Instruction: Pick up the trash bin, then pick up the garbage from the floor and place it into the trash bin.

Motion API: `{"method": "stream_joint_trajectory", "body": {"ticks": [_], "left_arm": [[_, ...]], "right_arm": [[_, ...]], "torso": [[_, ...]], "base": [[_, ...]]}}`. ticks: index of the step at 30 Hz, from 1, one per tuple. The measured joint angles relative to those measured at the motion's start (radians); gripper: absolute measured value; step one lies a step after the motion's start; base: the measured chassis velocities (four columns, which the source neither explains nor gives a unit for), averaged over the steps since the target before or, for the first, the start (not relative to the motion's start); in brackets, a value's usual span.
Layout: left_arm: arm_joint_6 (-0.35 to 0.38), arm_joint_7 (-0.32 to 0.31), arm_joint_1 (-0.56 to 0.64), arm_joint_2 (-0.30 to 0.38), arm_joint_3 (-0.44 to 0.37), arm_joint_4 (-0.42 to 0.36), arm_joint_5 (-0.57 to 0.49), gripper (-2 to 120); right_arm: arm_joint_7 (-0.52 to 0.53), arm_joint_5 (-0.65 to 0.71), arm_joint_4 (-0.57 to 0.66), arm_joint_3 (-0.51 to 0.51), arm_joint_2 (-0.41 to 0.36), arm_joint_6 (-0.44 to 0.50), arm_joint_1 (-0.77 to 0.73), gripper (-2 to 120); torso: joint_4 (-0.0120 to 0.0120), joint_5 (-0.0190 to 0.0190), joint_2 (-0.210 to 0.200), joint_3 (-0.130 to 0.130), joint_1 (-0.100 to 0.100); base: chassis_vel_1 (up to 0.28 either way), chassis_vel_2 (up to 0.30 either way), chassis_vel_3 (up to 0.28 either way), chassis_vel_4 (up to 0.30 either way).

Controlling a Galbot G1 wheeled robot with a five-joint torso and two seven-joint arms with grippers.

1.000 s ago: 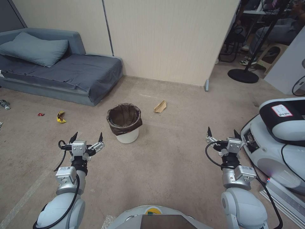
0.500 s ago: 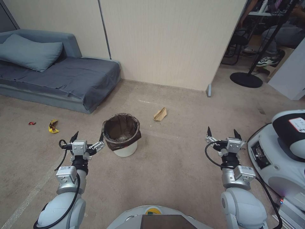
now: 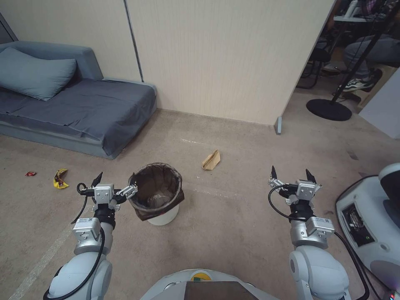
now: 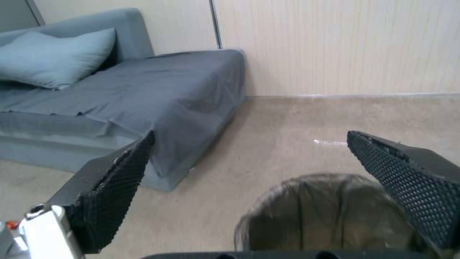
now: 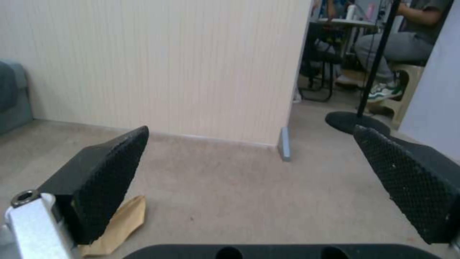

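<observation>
The trash bin, a small white bucket with a dark bag folded over its rim, stands on the tan carpet floor just right of my left gripper. That gripper is open, and its inner fingertip sits close to the rim. In the left wrist view the bagged bin lies low between the open fingers. My right gripper hangs open over bare carpet to the right. Garbage lies about: a brown paper bag beyond the bin, a yellow wrapper and a small red scrap at far left.
A grey-blue sofa bed with a pillow fills the back left. A beige panel wall runs behind. A round stand base sits at the back right. Another white machine stands close on my right. A pale tape strip crosses the carpet.
The whole view has shifted: I have driven closer, so the bin now sits beside my left gripper. The arms hold the same pose with both grippers open.
</observation>
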Motion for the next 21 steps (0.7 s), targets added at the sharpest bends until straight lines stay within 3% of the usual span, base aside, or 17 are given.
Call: {"method": "stream_joint_trajectory", "body": {"ticks": [13,19,21], "left_arm": [[0.012,0.0,0.001,0.003,-0.012,-0.002,-0.007,100],[0.062,0.0,0.008,0.011,-0.029,-0.005,-0.02,100],[0.13,-0.002,0.014,0.018,-0.035,-0.007,-0.029,100]], "right_arm": [[0.004,0.029,0.002,-0.01,0.0,0.001,0.0,100],[0.01,0.03,0.001,-0.007,0.0,0.001,-0.003,100],[0.012,0.031,0.0,-0.006,0.0,0.001,-0.005,100]], "torso": [[0.0001,0.0001,0.0,0.0,0.0],[0.0002,0.0,0.0,0.0,0.0],[0.0001,0.0,0.0,0.0,0.0]], "base": [[-0.141,0.138,0.143,-0.141],[-0.008,0.014,0.005,-0.003],[0.0,0.0,0.0,0.0]]}}
